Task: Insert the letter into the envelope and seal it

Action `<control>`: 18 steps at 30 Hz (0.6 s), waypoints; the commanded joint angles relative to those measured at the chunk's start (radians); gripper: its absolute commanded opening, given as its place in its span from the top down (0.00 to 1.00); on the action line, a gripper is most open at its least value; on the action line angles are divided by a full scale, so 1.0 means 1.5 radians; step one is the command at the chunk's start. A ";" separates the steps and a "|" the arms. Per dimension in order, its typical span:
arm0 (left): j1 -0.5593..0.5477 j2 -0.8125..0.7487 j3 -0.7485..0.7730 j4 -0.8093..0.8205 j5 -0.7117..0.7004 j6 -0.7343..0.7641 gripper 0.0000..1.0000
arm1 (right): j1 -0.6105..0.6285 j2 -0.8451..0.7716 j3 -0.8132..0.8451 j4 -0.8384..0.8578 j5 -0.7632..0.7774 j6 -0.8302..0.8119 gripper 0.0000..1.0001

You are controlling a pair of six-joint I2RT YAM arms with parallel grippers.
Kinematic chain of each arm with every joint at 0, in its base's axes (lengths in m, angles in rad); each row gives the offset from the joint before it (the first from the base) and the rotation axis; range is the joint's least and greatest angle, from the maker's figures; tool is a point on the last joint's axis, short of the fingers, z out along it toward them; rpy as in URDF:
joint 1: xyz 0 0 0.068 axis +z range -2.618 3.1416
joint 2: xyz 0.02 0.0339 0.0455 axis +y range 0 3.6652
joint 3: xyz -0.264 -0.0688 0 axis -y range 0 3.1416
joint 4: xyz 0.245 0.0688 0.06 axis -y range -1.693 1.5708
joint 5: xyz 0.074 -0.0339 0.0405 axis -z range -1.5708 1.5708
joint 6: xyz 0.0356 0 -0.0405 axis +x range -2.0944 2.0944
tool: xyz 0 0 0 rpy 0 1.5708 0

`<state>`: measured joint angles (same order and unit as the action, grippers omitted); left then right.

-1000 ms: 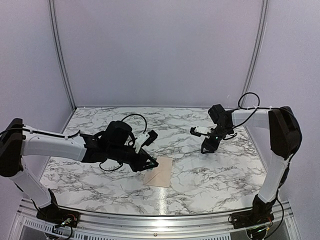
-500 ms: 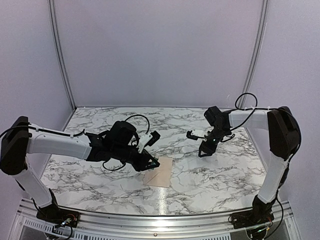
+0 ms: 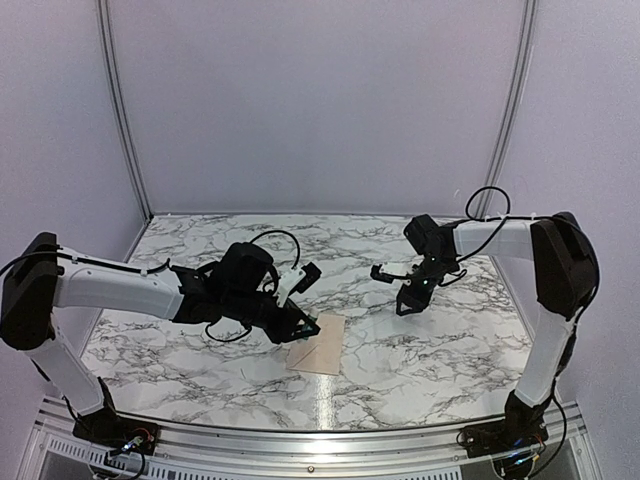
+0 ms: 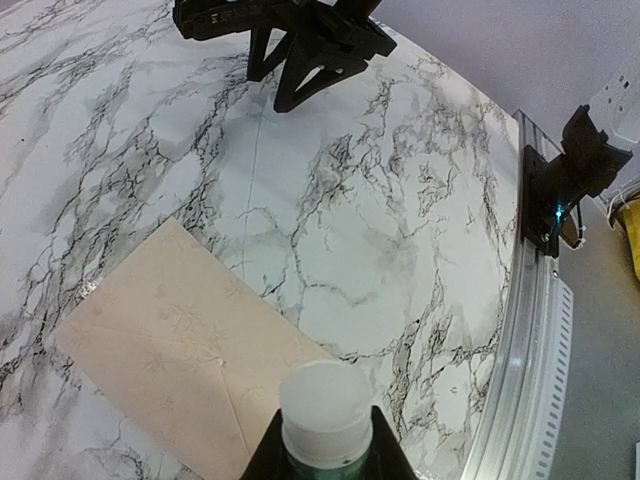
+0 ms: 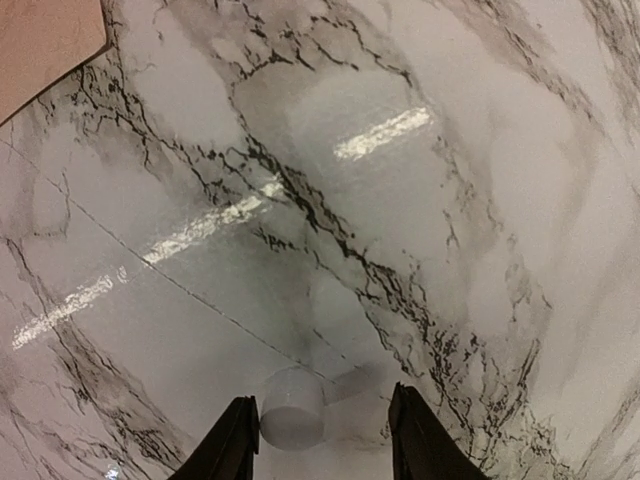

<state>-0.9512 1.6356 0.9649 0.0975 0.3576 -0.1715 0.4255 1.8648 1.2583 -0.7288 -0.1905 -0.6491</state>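
No text, label, brand, number or sign can be read in any of the views. Only a faint pattern, not lettering, is seen on the envelope (image 4: 170, 340), at 8 o'clock in the left wrist view.

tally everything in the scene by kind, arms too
envelope: 1
white-topped tube in the left end effector: 1
small white cap between the right end effector fingers: 1
robot arms: 2
total: 5
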 commanded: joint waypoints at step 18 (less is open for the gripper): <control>-0.005 0.023 0.013 -0.014 0.005 0.001 1.00 | 0.007 0.027 0.037 -0.041 0.000 0.024 0.82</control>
<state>-0.9512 1.6566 0.9649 0.0887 0.3576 -0.1715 0.4255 1.8965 1.2793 -0.7689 -0.1909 -0.6247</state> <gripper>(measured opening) 0.165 0.213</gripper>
